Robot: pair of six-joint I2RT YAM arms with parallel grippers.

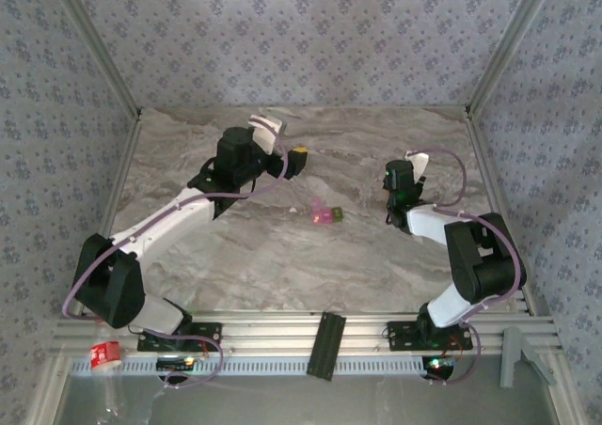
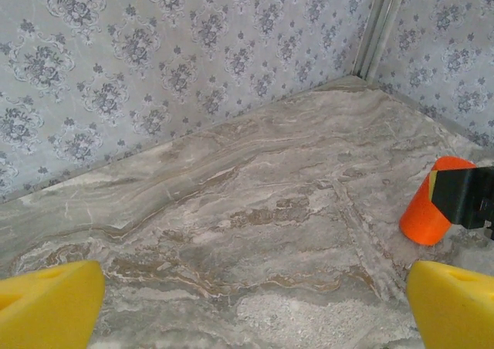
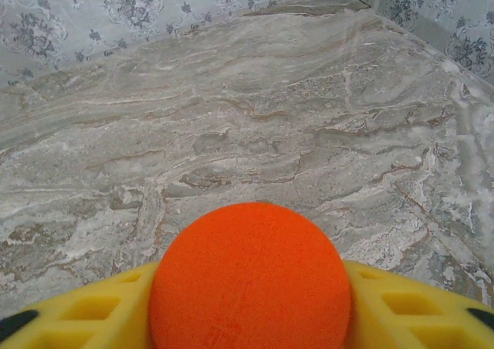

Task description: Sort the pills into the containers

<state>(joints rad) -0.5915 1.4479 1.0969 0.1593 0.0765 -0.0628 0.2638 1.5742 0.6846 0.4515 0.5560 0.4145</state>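
Sorting looks barely begun: the containers [image 1: 324, 214] sit mid-tabletop [image 1: 282, 265] between the arms, any pills inside too small to make out. The right gripper [image 3: 251, 314] clasps the orange bottle [image 3: 251, 272]; the left gripper [image 2: 251, 306] hangs wide open and empty

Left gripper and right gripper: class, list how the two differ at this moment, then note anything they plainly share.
The left gripper is wide open and empty; the right gripper has the orange bottle between its fingers. The left gripper sits left of the pink and green containers, the right gripper to their right. Both have yellow fingers, and neither touches the containers.
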